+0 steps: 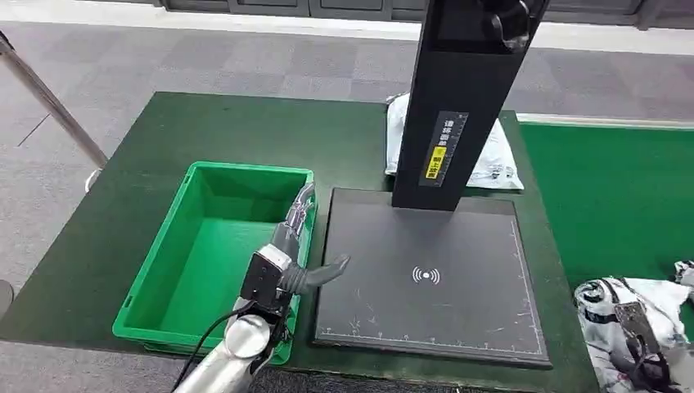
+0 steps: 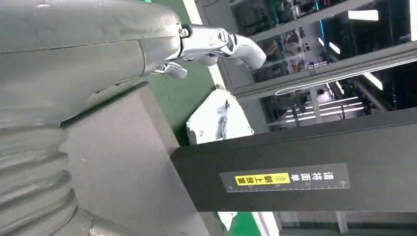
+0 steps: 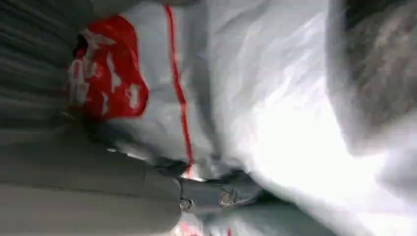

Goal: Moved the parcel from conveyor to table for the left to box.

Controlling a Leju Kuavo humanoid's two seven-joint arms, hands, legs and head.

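Parcel (image 1: 634, 323), a white plastic mailer at the frame's lower right on the green conveyor (image 1: 614, 188), is gripped by the right hand (image 1: 642, 344); it should be lifted cleanly and set on the counter (image 1: 237, 131). Left hand (image 1: 299, 246), fingers spread, is held empty over the green bin (image 1: 164, 270).

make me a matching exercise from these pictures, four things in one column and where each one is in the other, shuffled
Things:
1. green bin
2. white parcel
3. left hand
4. printed parcel

Places:
A. behind the black post, at the table's far side
B. on the green conveyor, at the right hand
C. left of the black scanner plate
D. over the bin's right rim

Pairs: 1-C, 2-A, 3-D, 4-B
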